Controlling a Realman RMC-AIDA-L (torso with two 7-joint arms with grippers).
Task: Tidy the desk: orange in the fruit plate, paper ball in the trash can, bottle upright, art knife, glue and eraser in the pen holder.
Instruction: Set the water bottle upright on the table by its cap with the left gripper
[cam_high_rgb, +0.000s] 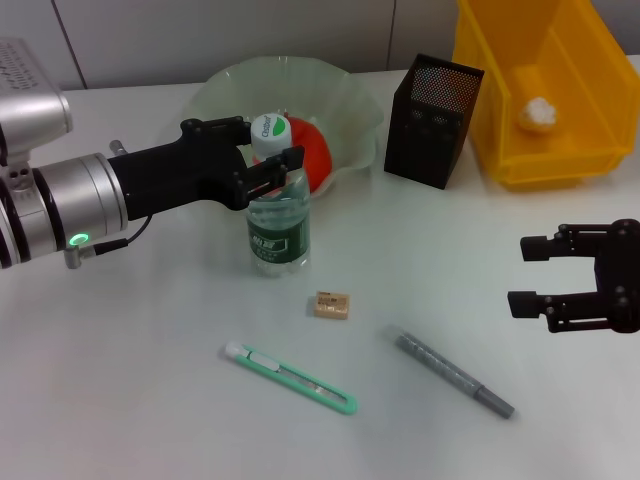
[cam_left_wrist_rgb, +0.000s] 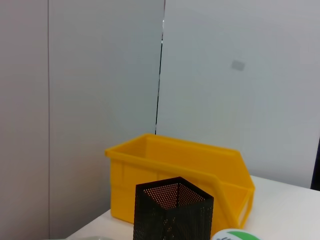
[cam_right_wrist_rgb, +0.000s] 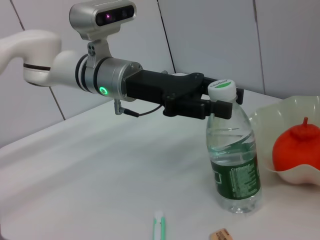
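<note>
A clear water bottle (cam_high_rgb: 278, 225) with a green label and white cap stands upright on the white table. My left gripper (cam_high_rgb: 272, 142) is closing around its neck just under the cap; this also shows in the right wrist view (cam_right_wrist_rgb: 226, 101). The orange (cam_high_rgb: 305, 150) lies in the pale green fruit plate (cam_high_rgb: 350, 110). The paper ball (cam_high_rgb: 537, 113) lies in the yellow bin (cam_high_rgb: 560, 150). The tan eraser (cam_high_rgb: 332, 305), green art knife (cam_high_rgb: 290, 378) and grey glue stick (cam_high_rgb: 455, 373) lie on the table. The black mesh pen holder (cam_high_rgb: 432, 120) stands at the back. My right gripper (cam_high_rgb: 520, 273) is open and empty at the right.
The yellow bin and pen holder stand side by side at the back right, as the left wrist view shows the holder (cam_left_wrist_rgb: 172, 212) in front of the bin (cam_left_wrist_rgb: 185, 160). The plate is directly behind the bottle. A grey wall runs behind the table.
</note>
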